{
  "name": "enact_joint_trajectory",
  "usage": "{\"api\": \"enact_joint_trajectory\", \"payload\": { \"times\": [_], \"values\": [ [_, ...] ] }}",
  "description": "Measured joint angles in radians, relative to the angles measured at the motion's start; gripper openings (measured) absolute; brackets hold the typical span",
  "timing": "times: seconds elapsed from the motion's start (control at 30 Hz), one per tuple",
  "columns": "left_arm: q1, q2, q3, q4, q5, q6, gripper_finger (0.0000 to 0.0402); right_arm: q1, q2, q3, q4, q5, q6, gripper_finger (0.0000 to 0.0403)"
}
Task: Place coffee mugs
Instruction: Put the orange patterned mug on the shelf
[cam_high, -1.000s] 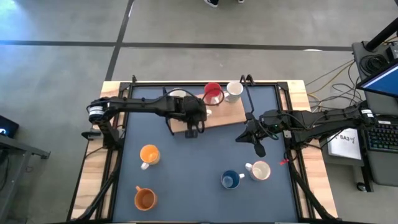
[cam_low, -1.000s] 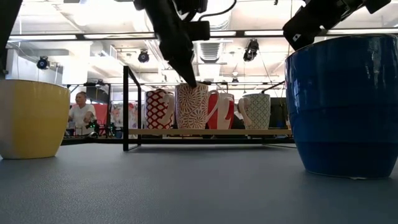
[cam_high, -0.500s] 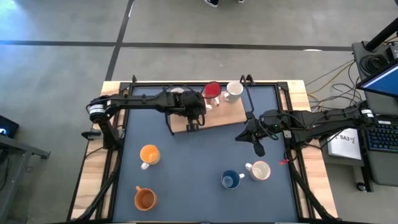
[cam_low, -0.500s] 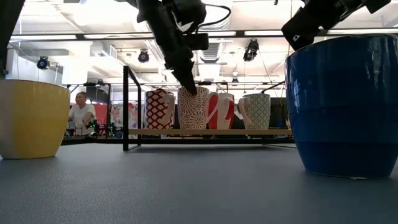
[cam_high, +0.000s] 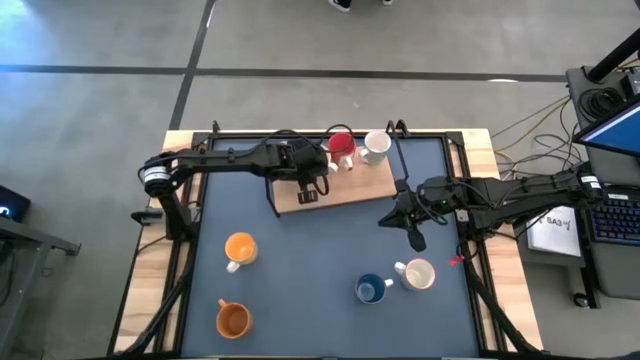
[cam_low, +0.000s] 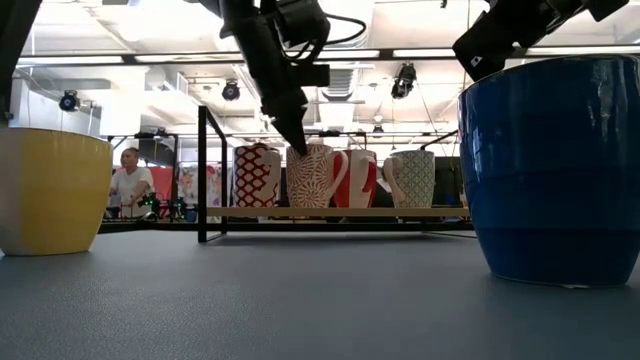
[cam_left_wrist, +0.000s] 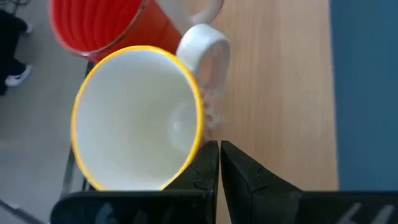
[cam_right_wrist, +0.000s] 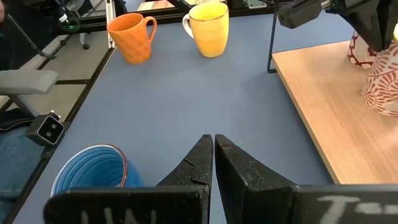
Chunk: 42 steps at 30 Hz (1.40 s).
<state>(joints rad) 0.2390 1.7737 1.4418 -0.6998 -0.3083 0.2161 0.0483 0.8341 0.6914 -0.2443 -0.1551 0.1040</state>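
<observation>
The wooden board (cam_high: 345, 185) at the far side of the tabletop (cam_high: 320, 270) served as the landmark. The left end effector (cam_high: 312, 183) hung over the board's left part, its fingers shut on nothing against the outside of a patterned white mug with a yellow lip (cam_left_wrist: 140, 118). In the low view this mug (cam_low: 310, 176) sat at board level. The red mug (cam_high: 341, 145) stood just beside it, toward the board's far right, and a white mug (cam_high: 376, 146) stood beyond that at the board's far right corner.

The patterned mug lay directly under the left end effector, upright, its handle (cam_left_wrist: 205, 53) pointing toward the red mug; moving away seemed to call for a straight upward retreat, given how closely the two crowded together.

The right end effector (cam_high: 415, 238) waited off the board's near right corner, fingers closed on nothing. Near it, well in front of the board, sat the blue mug (cam_high: 371, 290) and a cream mug (cam_high: 418, 274). Two orange mugs (cam_high: 240, 248) (cam_high: 233, 319) stood in front of the board's left end, closer to the left arm.
</observation>
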Motion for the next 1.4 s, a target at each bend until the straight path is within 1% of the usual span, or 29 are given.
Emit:
{"api": "enact_joint_trajectory", "payload": {
  "times": [0.17, 0.3, 0.4, 0.5, 0.57, 0.7, 0.8, 0.97, 1.17, 1.4],
  "values": [
    [0.002, 0.0, 0.0, -0.006, -0.072, -0.006, 0.0, 0.0, 0.0, 0.0, 0.0, 0.0, 0.0, 0.0009],
    [0.002, 0.0, 0.0, -0.008, -0.083, -0.033, 0.0, 0.0, 0.0, 0.0, 0.0, 0.0, 0.0, 0.0009],
    [-0.001, -0.003, 0.0, -0.012, -0.04, -0.05, 0.0, 0.0, 0.0, 0.0, 0.0, 0.0, 0.0, 0.0009],
    [-0.005, -0.007, 0.004, -0.001, 0.077, -0.045, 0.0, 0.0, 0.0, 0.0, -0.001, 0.0, 0.0, 0.0009],
    [-0.007, -0.007, 0.004, 0.034, 0.123, -0.028, 0.0, 0.0, 0.0, 0.0, -0.001, 0.0, -0.001, 0.0009],
    [-0.005, -0.007, 0.004, 0.107, 0.127, 0.0, 0.0, 0.0, 0.0, 0.0, -0.001, 0.0, -0.011, 0.0009],
    [0.001, -0.007, 0.004, 0.155, 0.108, 0.003, 0.0, 0.0, 0.0, 0.0, -0.001, 0.0, -0.01, 0.0009],
    [0.01, 0.003, 0.004, 0.177, -0.005, 0.011, 0.0, 0.0, 0.0, 0.0, -0.001, 0.0, -0.01, 0.0009],
    [0.014, 0.008, 0.004, 0.142, -0.016, 0.011, 0.0, 0.0, 0.0, 0.0, -0.002, 0.0, -0.01, 0.0009],
    [0.014, 0.008, 0.004, 0.05, -0.023, -0.02, 0.0, 0.0, 0.0, 0.0, -0.002, 0.0, -0.009, 0.0009]
  ]
}}
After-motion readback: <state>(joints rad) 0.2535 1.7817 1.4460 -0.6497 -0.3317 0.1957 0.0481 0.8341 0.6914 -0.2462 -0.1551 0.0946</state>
